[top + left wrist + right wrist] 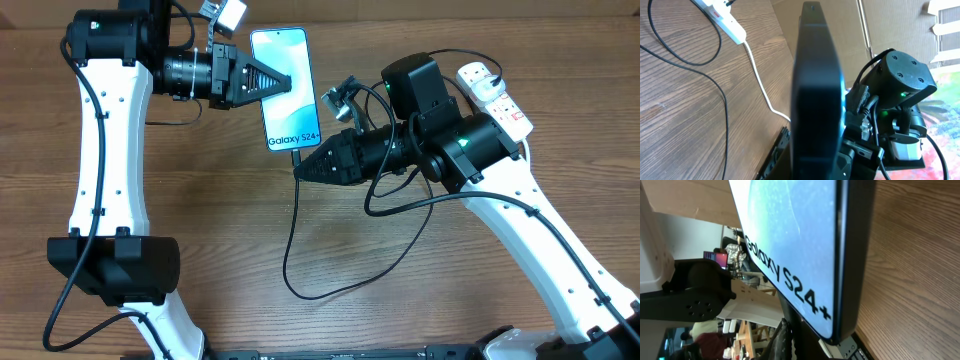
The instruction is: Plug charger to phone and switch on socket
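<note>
1. Alignment comes first: the right fingers [316, 165], pinched on the charger [295, 215] tip, sit just at the phone [287, 100] short edge nearest its dark text.
2. The left fingers [262, 80] are clamped on the phone's long edge; they should hold it rigid.
3. Push straight and gently.
4. The socket [492, 92] lies on the bench beyond the right arm.

Lab-like workroom: person [731, 247] at laptop [716, 258] beyond wooden table [910, 255].

Bare table [220, 230] below the phone [285, 60], charger [288, 250] loop across it, socket [497, 95] beside right arm [540, 220].
</note>
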Tool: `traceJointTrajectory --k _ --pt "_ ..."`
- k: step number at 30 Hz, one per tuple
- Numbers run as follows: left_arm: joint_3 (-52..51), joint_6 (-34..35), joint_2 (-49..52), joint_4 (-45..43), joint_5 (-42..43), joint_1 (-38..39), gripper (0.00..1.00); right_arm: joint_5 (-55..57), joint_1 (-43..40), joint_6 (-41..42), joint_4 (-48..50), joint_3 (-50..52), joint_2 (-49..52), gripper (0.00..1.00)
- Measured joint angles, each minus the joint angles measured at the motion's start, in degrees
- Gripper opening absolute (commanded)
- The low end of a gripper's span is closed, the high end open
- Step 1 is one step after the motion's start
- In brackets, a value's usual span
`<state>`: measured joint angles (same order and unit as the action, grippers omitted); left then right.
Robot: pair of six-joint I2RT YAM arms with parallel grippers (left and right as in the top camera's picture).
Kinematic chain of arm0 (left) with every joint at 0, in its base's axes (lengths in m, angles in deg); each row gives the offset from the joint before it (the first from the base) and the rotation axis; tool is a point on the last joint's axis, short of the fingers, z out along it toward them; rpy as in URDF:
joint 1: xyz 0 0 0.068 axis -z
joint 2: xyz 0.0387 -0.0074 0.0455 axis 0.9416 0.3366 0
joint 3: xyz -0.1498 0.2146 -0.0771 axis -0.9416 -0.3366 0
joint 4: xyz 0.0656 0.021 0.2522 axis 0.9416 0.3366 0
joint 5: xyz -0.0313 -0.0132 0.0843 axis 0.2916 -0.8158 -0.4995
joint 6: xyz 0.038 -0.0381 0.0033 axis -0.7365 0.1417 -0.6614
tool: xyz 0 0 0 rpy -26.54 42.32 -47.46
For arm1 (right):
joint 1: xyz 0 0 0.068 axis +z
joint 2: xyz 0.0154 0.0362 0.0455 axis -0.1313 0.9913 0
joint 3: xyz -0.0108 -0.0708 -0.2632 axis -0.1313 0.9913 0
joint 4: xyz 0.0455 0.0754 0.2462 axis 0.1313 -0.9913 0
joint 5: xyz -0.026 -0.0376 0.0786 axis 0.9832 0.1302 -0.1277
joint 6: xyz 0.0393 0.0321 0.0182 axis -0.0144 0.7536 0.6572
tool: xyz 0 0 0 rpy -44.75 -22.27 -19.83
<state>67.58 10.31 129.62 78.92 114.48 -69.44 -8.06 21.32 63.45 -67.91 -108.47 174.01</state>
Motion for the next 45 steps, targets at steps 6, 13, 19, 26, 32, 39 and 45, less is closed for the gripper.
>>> traceJointTrajectory --k 6,13,19,26,32,39,45 --pt "0.0 -0.31 0.0 0.22 0.0 0.0 0.04 0.02 -0.02 -0.24 0.42 0.0 0.0 0.04" --pt "0.07 -0.44 0.0 0.83 0.09 -0.39 0.04 0.0 0.0 0.28 2.05 0.13 0.0 0.04" --pt "0.11 -0.44 0.0 0.83 0.09 -0.55 0.04 0.39 0.0 0.48 2.73 0.28 0.02 0.04" --pt "0.24 -0.44 0.0 0.74 0.11 -0.76 0.04 0.42 0.0 1.73 3.89 0.57 0.02 0.06" --pt "0.28 -0.46 0.0 1.22 -0.22 -0.61 0.04 1.03 -0.11 2.16 5.57 0.57 0.02 0.04" --pt "0.28 -0.46 0.0 1.09 -0.15 -0.66 0.04 0.9 -0.11 3.23 6.29 0.57 0.02 0.04" --pt "0.33 -0.44 0.0 1.01 -0.11 -0.66 0.04 0.87 -0.11 3.48 6.69 0.57 0.0 0.04"
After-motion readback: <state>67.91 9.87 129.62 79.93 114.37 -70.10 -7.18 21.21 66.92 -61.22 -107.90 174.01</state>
